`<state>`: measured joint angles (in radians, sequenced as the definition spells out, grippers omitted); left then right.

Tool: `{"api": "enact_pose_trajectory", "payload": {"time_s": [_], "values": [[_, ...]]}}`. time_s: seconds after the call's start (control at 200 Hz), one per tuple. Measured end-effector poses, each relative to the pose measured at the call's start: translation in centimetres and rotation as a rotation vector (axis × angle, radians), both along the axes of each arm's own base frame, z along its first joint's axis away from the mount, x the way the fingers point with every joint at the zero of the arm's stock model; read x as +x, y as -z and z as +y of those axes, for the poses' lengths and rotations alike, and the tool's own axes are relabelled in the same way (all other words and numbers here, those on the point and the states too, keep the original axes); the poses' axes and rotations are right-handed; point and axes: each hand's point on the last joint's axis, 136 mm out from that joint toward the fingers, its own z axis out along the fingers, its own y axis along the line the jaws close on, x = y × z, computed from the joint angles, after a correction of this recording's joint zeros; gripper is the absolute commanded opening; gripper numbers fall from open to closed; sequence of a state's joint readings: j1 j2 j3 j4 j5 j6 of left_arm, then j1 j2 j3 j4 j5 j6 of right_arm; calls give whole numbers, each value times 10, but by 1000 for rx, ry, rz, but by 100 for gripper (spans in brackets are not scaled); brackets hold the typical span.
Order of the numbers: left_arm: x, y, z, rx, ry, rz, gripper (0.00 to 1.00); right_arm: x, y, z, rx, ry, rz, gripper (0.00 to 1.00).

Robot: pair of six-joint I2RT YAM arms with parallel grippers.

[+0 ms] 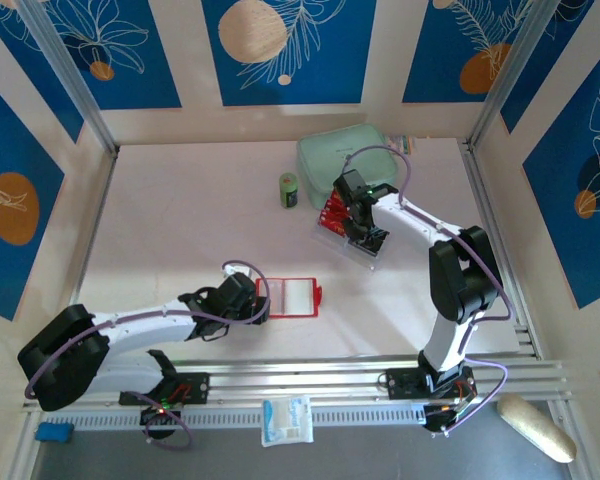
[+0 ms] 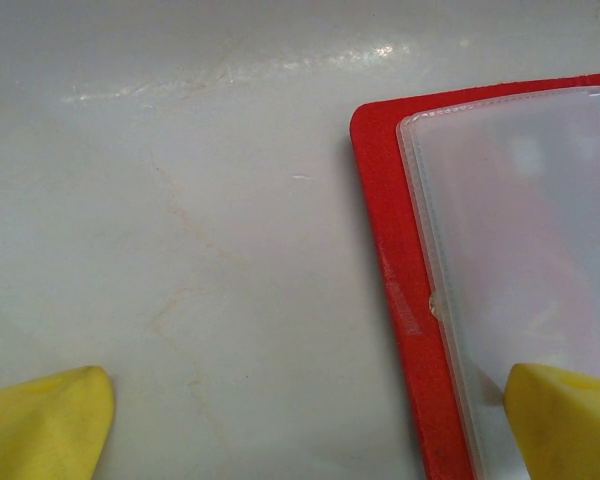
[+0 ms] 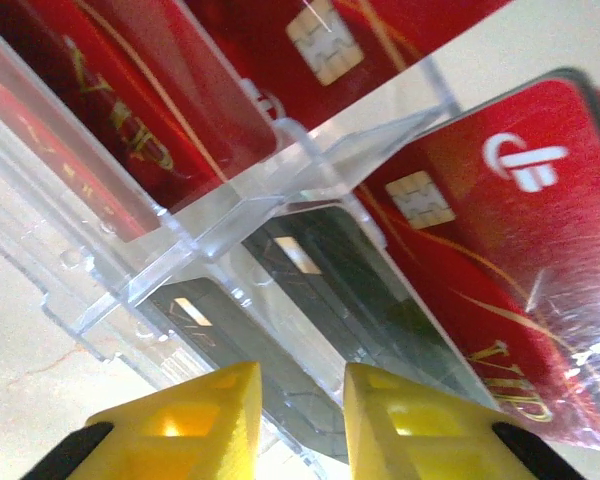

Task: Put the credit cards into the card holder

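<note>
The card holder (image 1: 292, 297) lies open on the table, red with pale clear pockets (image 2: 520, 230). My left gripper (image 1: 260, 298) (image 2: 308, 385) is wide open at its left edge; one yellow fingertip (image 2: 565, 415) sits over the pocket, the other over bare table. The credit cards stand in a clear tray (image 1: 365, 250) (image 3: 210, 215): red cards (image 3: 500, 260) and black cards (image 3: 320, 290). My right gripper (image 1: 364, 228) (image 3: 300, 378) hangs over the tray, its jaws a narrow gap apart above a black card's edge and a clear divider. I see nothing gripped.
A mint-green zip pouch (image 1: 345, 155) lies behind the tray, with a small green can (image 1: 289, 190) to its left. A tissue packet (image 1: 285, 420), a blue item (image 1: 52, 432) and a beige roll (image 1: 535, 428) lie in front of the rail.
</note>
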<state>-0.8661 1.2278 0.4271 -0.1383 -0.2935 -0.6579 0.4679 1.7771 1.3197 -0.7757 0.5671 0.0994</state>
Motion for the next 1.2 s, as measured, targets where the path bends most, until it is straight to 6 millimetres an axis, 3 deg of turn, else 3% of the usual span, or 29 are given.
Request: {"api": "enact_pose_trajectory", "payload": {"time_s": [0.55, 0.71, 1.2], "values": [[0, 0, 0, 0, 0, 0, 100, -11, -4, 13, 51, -49, 11, 11], [0, 0, 0, 0, 0, 0, 100, -16, -6, 18, 71, -72, 14, 19], [0, 0, 0, 0, 0, 0, 100, -13, -10, 19, 69, -112, -5, 26]]}}
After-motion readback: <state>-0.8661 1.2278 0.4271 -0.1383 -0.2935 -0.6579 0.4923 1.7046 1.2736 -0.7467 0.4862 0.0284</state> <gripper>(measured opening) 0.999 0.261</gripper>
